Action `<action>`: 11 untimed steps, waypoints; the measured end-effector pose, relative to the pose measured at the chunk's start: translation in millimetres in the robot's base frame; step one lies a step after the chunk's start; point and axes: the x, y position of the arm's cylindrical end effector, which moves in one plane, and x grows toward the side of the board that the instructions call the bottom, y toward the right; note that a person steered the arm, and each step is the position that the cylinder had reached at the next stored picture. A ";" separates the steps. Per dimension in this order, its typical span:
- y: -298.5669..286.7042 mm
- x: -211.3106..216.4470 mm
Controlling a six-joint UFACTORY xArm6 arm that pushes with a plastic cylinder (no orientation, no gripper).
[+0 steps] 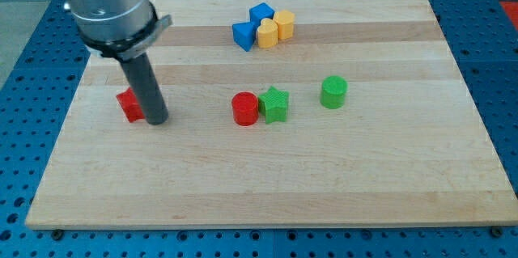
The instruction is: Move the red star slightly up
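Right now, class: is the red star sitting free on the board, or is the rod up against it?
Up against it, apparently. My tip stands at the red star's right edge, partly hiding it; no gap shows.

1. A wooden board (267, 185) is lying on a blue pegboard bench (24, 209).
2. Two blue blocks (252, 25) and two yellow blocks (276, 28) are clustering at 12 o'clock.
3. A red cylinder (244, 108) is touching a green star (274, 103) centrally; a green cylinder (333, 92) is sitting at 3 o'clock of them.
4. A red star (128, 104) is sitting at 9 o'clock, my tip (156, 120) touching it.

On the wooden counter (388, 185) we see a red cylinder (244, 108) touching a green star (275, 103), a green cylinder (333, 92) apart, and clustered blue (243, 35) (261, 14) and yellow blocks (267, 33) (284, 24) near the view's top
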 end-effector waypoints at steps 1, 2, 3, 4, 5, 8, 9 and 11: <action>-6.1 -29.8; -9.5 -37.6; -9.5 3.9; -10.0 58.8; -10.8 73.2; -54.0 36.9; -54.6 1.7; -53.1 -46.6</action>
